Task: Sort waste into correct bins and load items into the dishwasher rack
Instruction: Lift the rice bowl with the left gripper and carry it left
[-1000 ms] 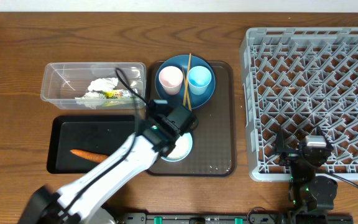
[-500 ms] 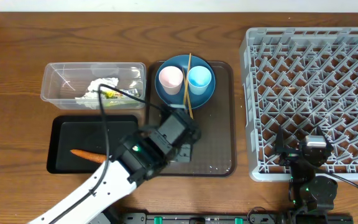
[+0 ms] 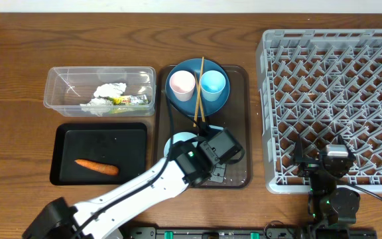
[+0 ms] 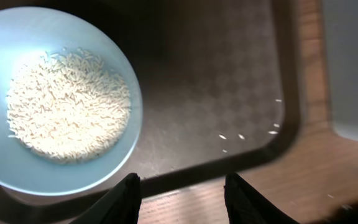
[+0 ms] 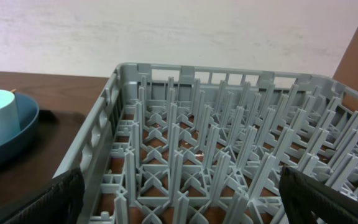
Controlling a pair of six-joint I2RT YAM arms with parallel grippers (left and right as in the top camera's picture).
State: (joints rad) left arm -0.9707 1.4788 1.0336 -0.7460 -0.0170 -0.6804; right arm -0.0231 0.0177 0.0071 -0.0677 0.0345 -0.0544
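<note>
**Now: rice bowl at ten o'clock, off the left jaws**

Seen from its own wrist, the left gripper (image 4: 182, 194) hangs with its jaws partway apart and nothing between them. Only the rim of the brown tray (image 4: 210, 74) and the table (image 4: 303, 180) show in the gap.

The pale-blue bowl (image 4: 73, 174), heaped with rice (image 4: 67, 102), sits on that tray near the fingers, at about ten o'clock. From overhead it is at nine o'clock, mostly under the arm, so how close the fingers come to its rim is hard to judge. Being round, it has no long axis, so a rim grip would probably suit.

A few loose grains (image 4: 241, 136) lie to the right, in the tray corner.

Past the bowl at nine o'clock, the black tray (image 3: 98, 143) holds the carrot (image 3: 96, 166). The clear tub (image 3: 65, 83) lies at ten. The chopsticks (image 3: 199, 86) run twelve to six at twelve o'clock.

The rack (image 3: 337, 86) fills three o'clock. The right gripper (image 5: 191, 199) sits over the rack's near edge, spread wide, empty, and farther off.

The leftward path looks free, though the tray's raised lip must be cleared.
</note>
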